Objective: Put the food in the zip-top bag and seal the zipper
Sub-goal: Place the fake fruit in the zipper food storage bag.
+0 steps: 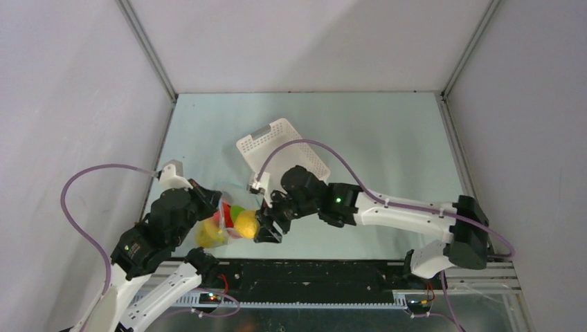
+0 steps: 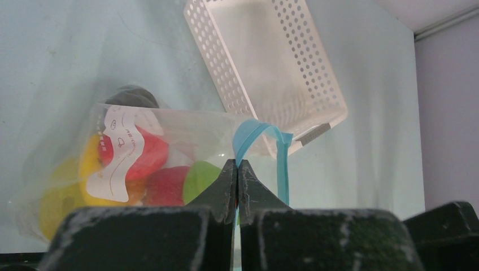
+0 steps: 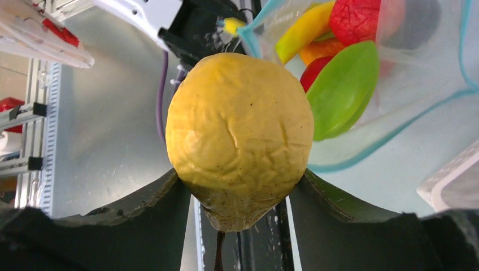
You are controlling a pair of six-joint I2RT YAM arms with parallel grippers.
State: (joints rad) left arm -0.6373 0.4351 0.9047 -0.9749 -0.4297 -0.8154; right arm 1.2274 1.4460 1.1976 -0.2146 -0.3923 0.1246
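The clear zip-top bag (image 1: 220, 223) hangs open near the left arm, with red, yellow, orange and green toy food (image 2: 148, 175) and a dark rounded thing inside. My left gripper (image 2: 237, 165) is shut on the light-blue zipper strip (image 2: 255, 132) at the bag's mouth and holds it up. My right gripper (image 1: 262, 225) is shut on a yellow lemon (image 3: 240, 132) and holds it right at the bag's open mouth (image 3: 361, 141). The lemon also shows in the top view (image 1: 246, 224), beside the bag.
A white slotted basket (image 1: 282, 153) lies tilted on the table behind the bag and shows empty in the left wrist view (image 2: 265, 68). A black rail (image 1: 311, 277) runs along the near table edge. Grey walls close in both sides.
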